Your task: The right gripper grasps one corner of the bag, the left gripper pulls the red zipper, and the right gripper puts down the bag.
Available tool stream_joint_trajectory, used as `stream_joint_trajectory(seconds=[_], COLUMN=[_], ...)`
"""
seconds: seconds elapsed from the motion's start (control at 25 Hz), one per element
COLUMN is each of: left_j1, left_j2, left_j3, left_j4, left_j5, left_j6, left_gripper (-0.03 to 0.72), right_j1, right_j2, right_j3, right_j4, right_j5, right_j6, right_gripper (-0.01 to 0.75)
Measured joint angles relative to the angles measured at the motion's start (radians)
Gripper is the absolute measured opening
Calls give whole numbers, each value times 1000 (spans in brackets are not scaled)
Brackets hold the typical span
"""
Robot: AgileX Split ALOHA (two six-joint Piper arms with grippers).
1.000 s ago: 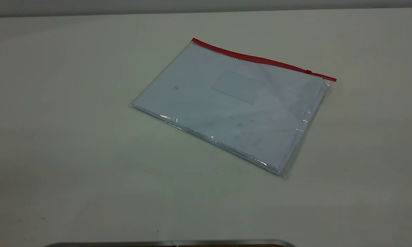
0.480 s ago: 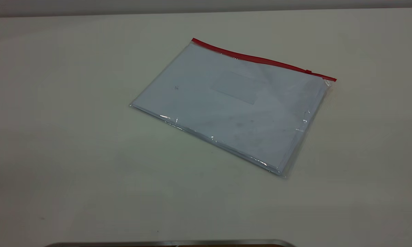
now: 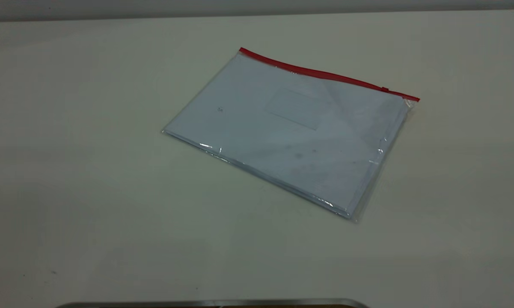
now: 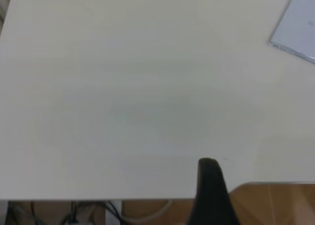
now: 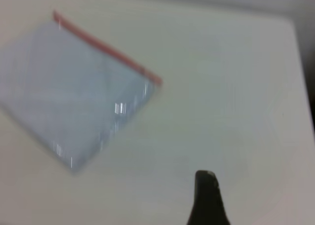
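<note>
The bag [image 3: 291,128], a clear pouch with white paper inside, lies flat on the table right of centre. The red zipper [image 3: 325,75] runs along its far long edge, with the small slider tab [image 3: 385,89] near the right end. Neither gripper shows in the exterior view. The left gripper [image 4: 209,185] shows only as one black part over the table's edge, far from the bag's corner [image 4: 298,28]. The right gripper [image 5: 206,195] also shows as one black part, above bare table and apart from the bag [image 5: 74,87] and its zipper [image 5: 106,48].
The pale table [image 3: 90,192] surrounds the bag on all sides. A metal strip [image 3: 214,303] lies at the near edge of the exterior view. In the left wrist view the table edge [image 4: 98,199] ends above cables and a wooden surface [image 4: 275,205].
</note>
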Motion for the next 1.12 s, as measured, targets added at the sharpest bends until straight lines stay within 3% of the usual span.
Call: stream_joint_trajectory(seconds=[0.28, 0.56, 0.72, 1.12], left_j1=[0, 0, -2, -54], left_j2=[434, 811, 992, 1370], left_j3=[-152, -303, -376, -553], left_j4=[0, -69, -167, -333], left_j5=[-90, -236, -318, -477], left_j6=[-14, -14, 0, 276], left_gripper=[590, 590, 590, 590], right_j1=[0, 0, 0, 0], right_j2=[227, 569, 741, 1207], right_j3=[-102, -118, -118, -118], right_j4=[22, 163, 282, 601], right_j5=[-174, -225, -286, -510], right_j6=[46, 13, -105, -505], right_gripper=[574, 574, 574, 574])
